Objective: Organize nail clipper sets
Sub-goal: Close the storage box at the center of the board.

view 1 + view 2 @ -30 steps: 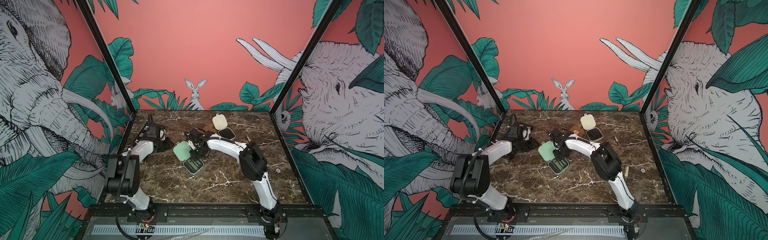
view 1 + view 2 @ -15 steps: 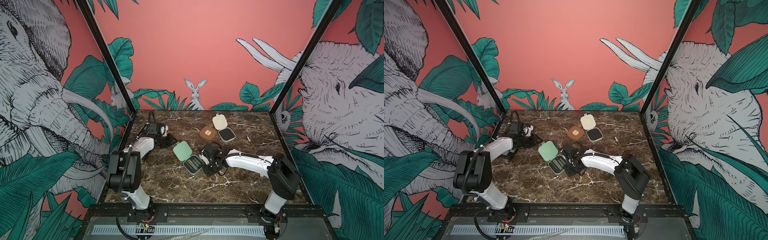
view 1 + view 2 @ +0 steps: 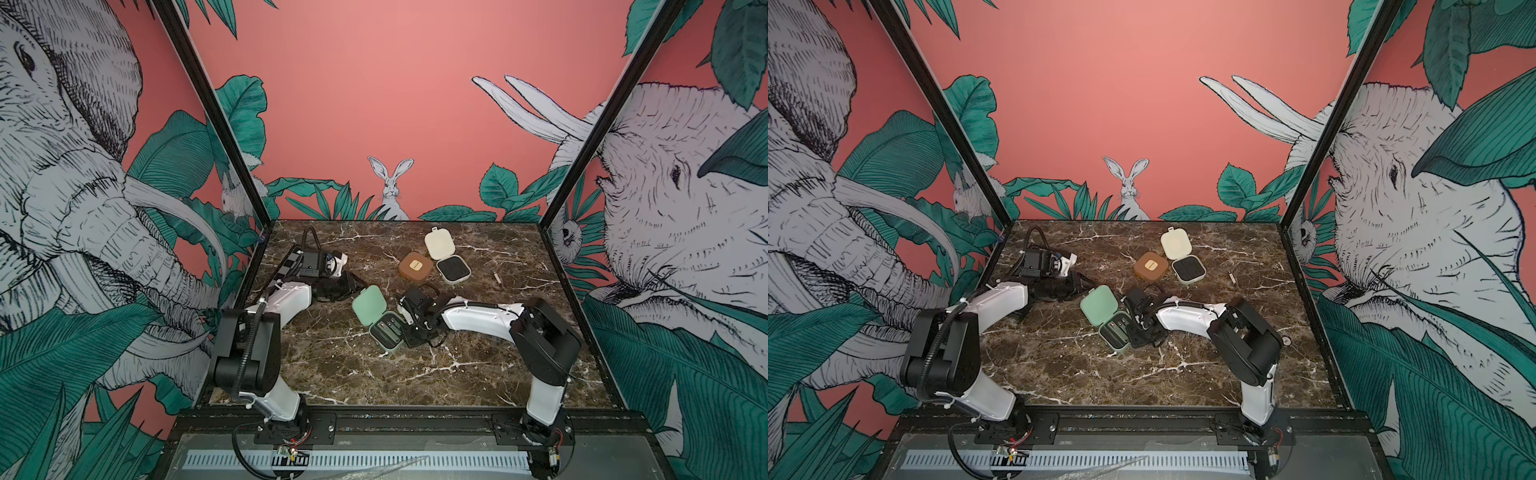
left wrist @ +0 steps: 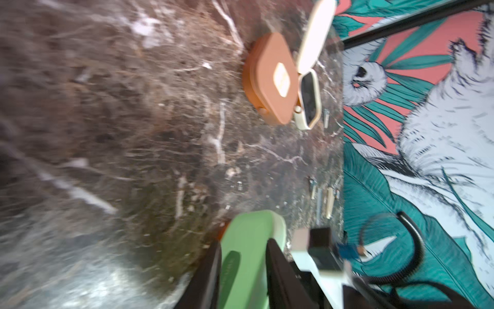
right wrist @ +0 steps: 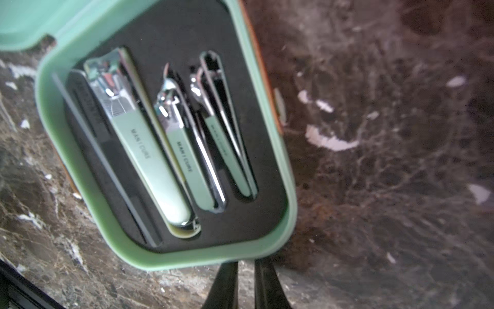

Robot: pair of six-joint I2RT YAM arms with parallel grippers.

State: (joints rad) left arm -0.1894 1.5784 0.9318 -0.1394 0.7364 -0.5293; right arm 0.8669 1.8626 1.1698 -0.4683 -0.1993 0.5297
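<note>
The mint green case lies open mid-table, its lid [image 3: 368, 305] toward the left arm and its base [image 3: 388, 331] holding colour-matched clippers [image 5: 144, 149], a smaller clipper [image 5: 187, 156] and tweezers [image 5: 230, 149]. My left gripper [image 3: 353, 284] [image 4: 243, 242] is shut on the edge of that lid [image 4: 248, 267], one finger on each face. My right gripper [image 3: 410, 337] [image 5: 246, 263] rests at the base's rim [image 5: 187, 260], with a narrow empty gap between its jaws. Behind them are the closed brown case [image 3: 415, 264] and the open cream case [image 3: 446, 257], whose black insert looks empty.
A slim loose tool [image 3: 496, 276] lies on the marble right of the cream case. The left wrist view shows several more slim tools [image 4: 328, 199] near the wall. A checkerboard strip [image 3: 289, 264] lies by the left wall. Walls enclose three sides.
My right arm swung from behind the mint case to its near right side, uncovering the brown case, and its jaws narrowed. My left gripper shifted slightly right, toward the mint case's lid.
</note>
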